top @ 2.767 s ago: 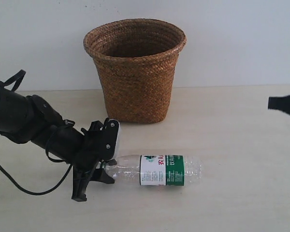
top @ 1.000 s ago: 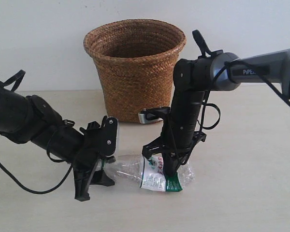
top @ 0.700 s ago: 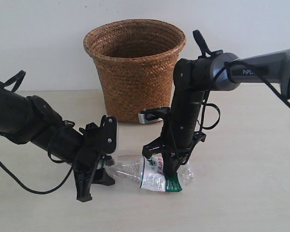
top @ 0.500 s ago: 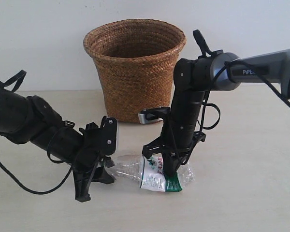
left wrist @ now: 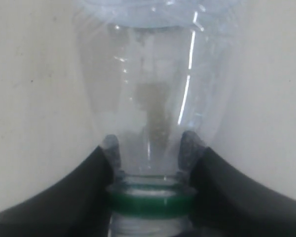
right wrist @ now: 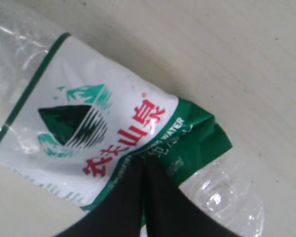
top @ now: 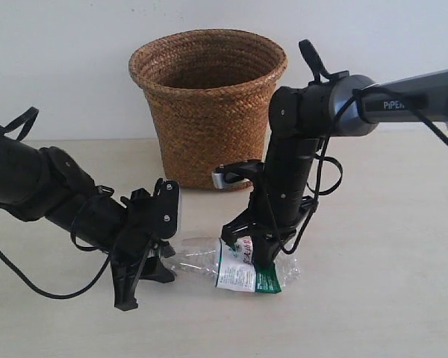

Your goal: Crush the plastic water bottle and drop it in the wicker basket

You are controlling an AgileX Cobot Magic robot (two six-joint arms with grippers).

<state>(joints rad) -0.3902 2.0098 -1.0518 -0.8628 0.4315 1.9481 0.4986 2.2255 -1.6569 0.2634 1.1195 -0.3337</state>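
1. At the back, plain whitish wall (top: pixel 60 52); faintly bluish; evenly lit.
2. Below it, pale beige table (top: pixel 381 298); fine light grain; fills the lower half of the exterior view.
3. Meets the wall along a straight horizontal line.
4. Soft, diffuse light; only faint shadows on the tabletop.
5. Same pale surface as backdrop in both wrist views.
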